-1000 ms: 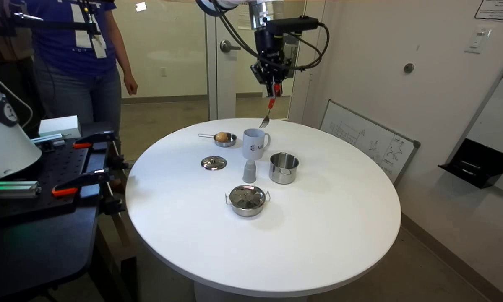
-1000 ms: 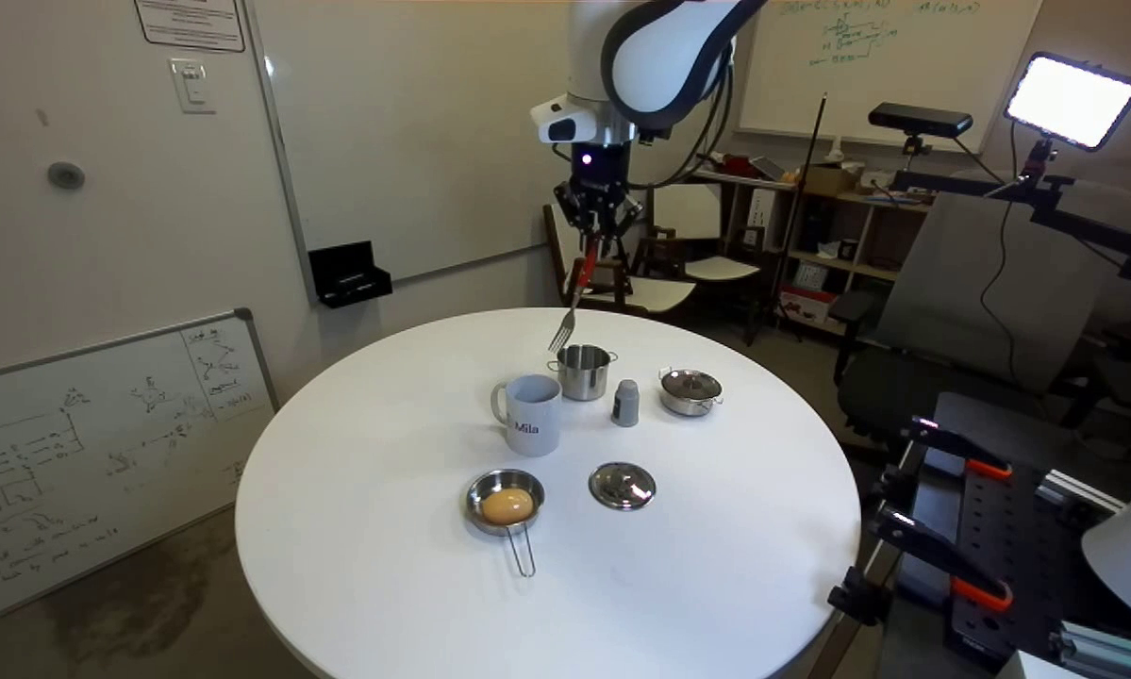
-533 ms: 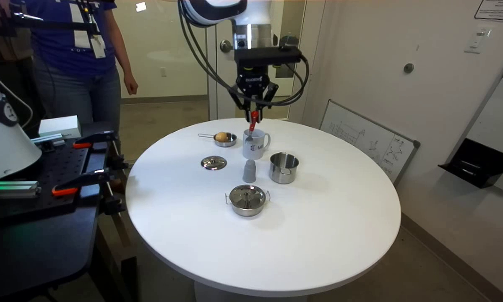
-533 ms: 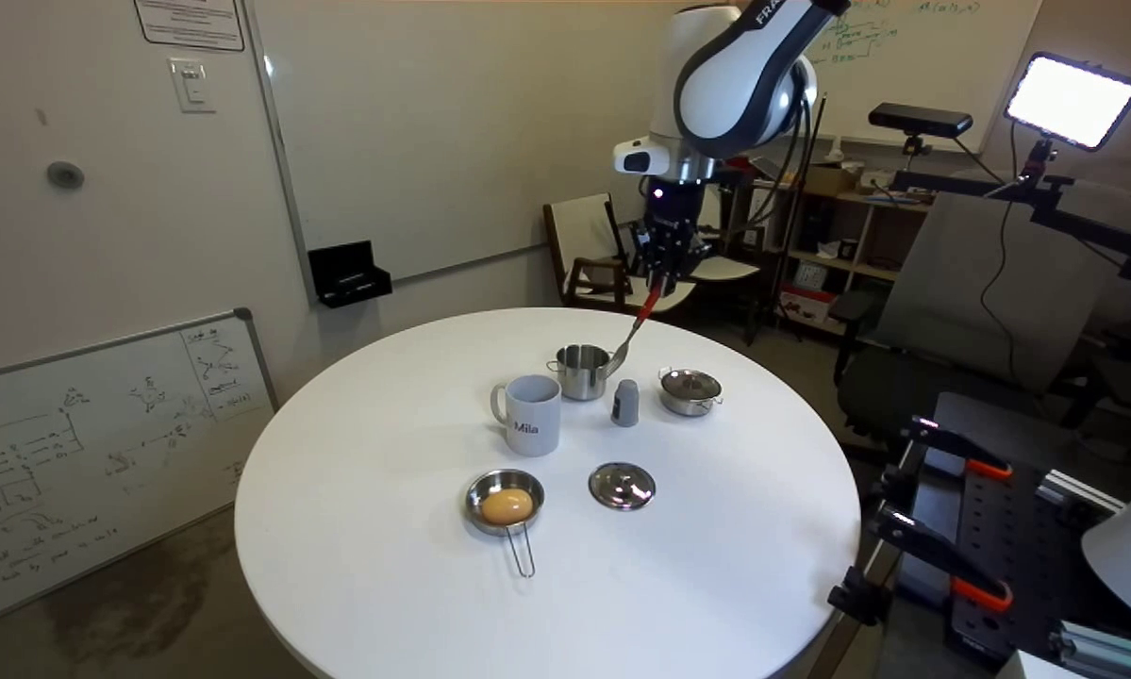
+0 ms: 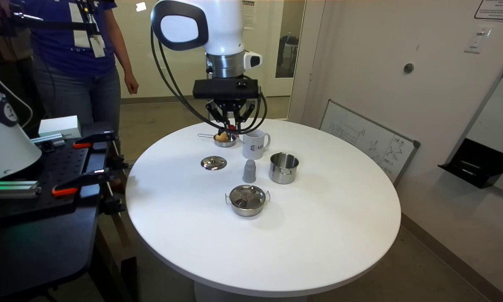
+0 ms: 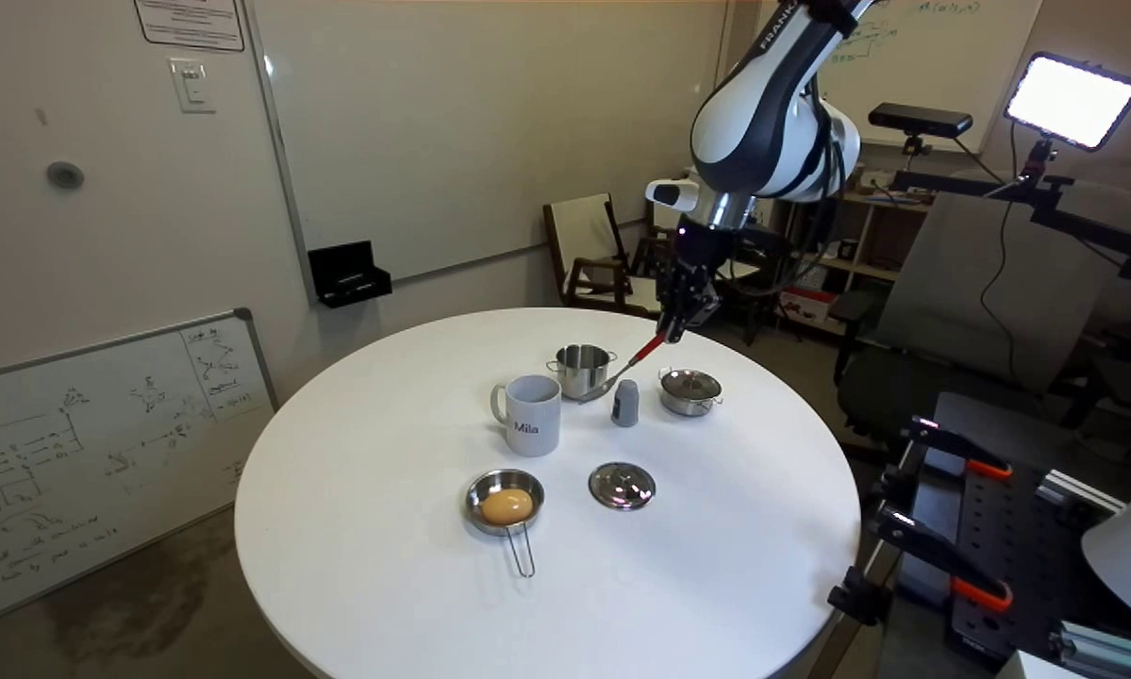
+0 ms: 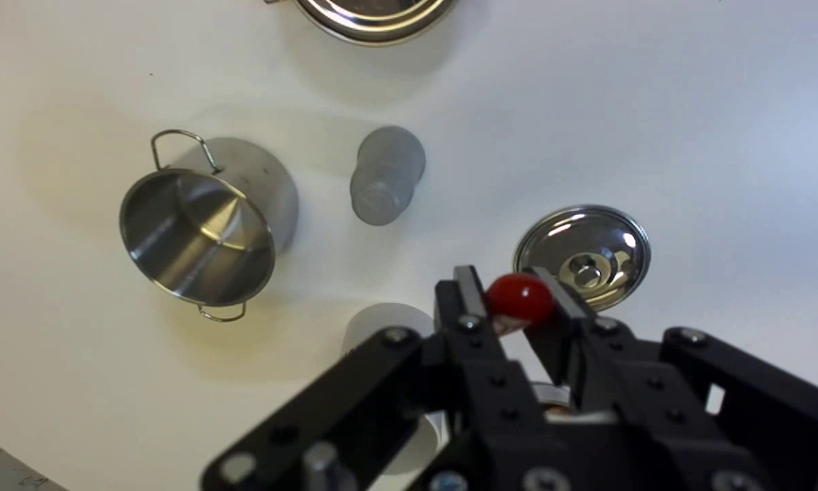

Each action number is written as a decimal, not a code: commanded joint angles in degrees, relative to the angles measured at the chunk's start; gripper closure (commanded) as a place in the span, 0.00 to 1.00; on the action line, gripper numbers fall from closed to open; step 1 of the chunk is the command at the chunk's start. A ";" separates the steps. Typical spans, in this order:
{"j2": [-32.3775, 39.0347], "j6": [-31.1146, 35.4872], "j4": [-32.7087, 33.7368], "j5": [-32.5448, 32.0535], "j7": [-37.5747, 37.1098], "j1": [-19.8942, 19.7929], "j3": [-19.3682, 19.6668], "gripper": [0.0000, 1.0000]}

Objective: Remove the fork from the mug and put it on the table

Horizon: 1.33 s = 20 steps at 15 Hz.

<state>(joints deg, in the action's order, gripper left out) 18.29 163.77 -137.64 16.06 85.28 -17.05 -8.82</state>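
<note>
The fork's red handle [image 6: 647, 349] is pinched between the fingers of my gripper [image 6: 671, 334]. In that exterior view it slants down to its steel tines [image 6: 597, 389], in front of the steel pot. In the wrist view the handle's red end [image 7: 520, 300] shows between the fingertips of my gripper [image 7: 505, 276]. In an exterior view my gripper [image 5: 232, 130] hangs before the small pan and hides most of the fork. The pale mug [image 6: 533, 417] stands upright on the white round table [image 6: 367, 538], and the fork is outside it. Part of the mug [image 7: 388, 322] shows in the wrist view.
A steel pot [image 5: 283, 168], a grey shaker [image 5: 249, 172] and a lidded pot [image 5: 247, 201] stand close together. A loose lid [image 6: 622, 486] lies near a small pan [image 6: 506, 480] that holds an egg [image 6: 507, 507]. A person [image 5: 83, 54] stands behind the table.
My gripper has come down and moved across the table with the fork held, left in an exterior view and right in an exterior view. The fork now tilts further from upright. The mug has not moved.
</note>
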 commanded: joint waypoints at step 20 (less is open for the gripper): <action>12.51 18.63 -3.63 9.68 -18.53 15.52 9.24 0.95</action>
<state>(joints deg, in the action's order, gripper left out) 28.55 181.13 -142.77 25.19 69.51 -6.12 -3.17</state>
